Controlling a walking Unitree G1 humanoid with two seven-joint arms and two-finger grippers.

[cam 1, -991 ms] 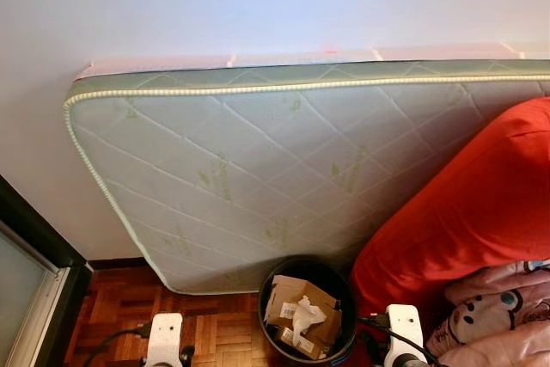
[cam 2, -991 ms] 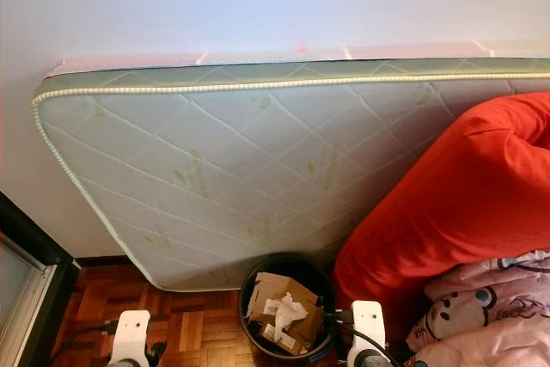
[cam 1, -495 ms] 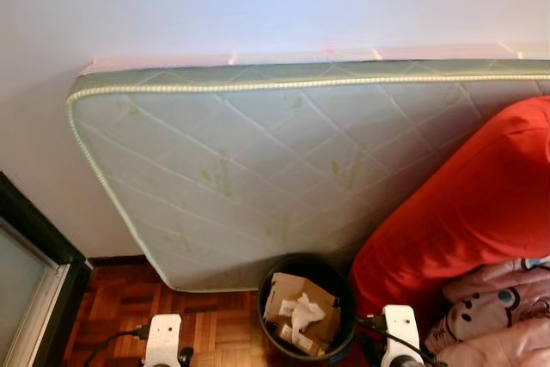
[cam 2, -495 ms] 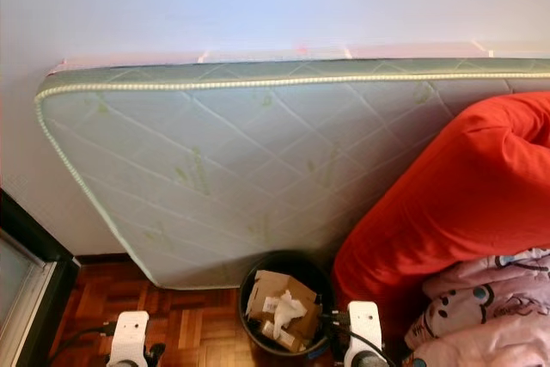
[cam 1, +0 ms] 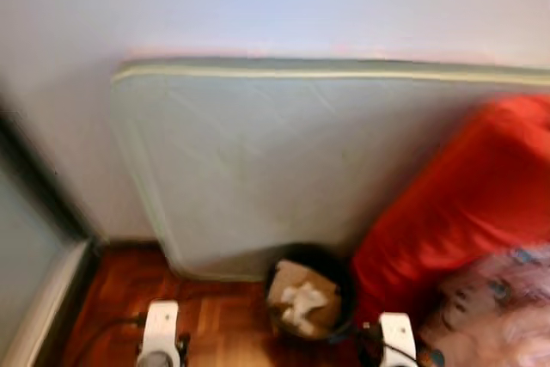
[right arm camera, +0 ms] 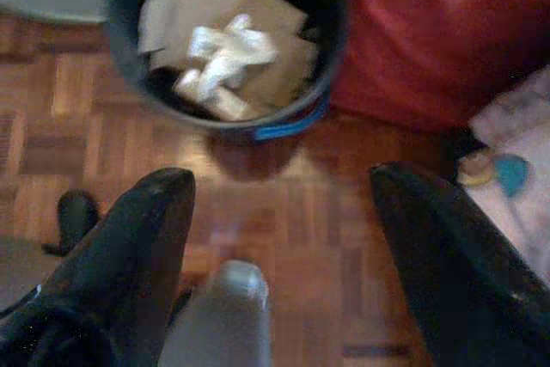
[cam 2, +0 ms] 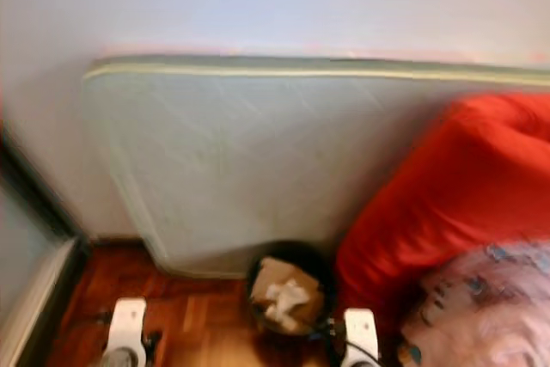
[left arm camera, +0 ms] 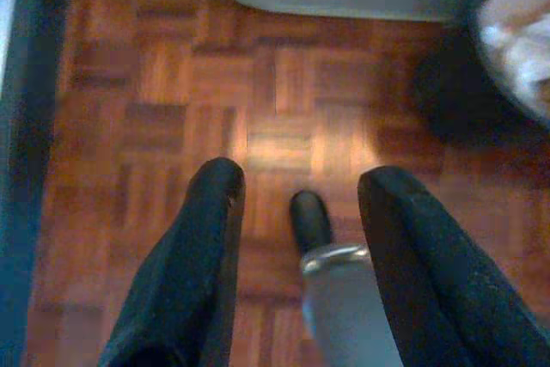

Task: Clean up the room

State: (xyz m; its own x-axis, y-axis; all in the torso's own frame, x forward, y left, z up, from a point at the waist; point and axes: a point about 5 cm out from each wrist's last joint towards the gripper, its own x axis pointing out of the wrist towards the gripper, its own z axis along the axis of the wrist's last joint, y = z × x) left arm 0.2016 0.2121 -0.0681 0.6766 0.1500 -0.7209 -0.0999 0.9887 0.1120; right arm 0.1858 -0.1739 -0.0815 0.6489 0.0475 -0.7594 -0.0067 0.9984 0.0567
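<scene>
We record: black bin (right arm camera: 225, 49) of cardboard and crumpled paper on parquet floor (left arm camera: 284, 118), before the leaning mattress (cam 1: 284, 161), beside a red cushion (cam 1: 455, 204). Left claw (left arm camera: 301, 186) and right claw (right arm camera: 279, 186) both spread wide, holding nothing.

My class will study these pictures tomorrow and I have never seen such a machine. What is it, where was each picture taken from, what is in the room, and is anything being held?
It is a walking humanoid robot tidying a room. Two blurred pictures come from its head cameras; two come from its wrists. A mattress leans on the wall. Before it, on the wooden floor, stands a black bin holding cardboard and crumpled paper, beside a red cushion and pink printed fabric. The left gripper and right gripper are open and hold nothing.
</scene>
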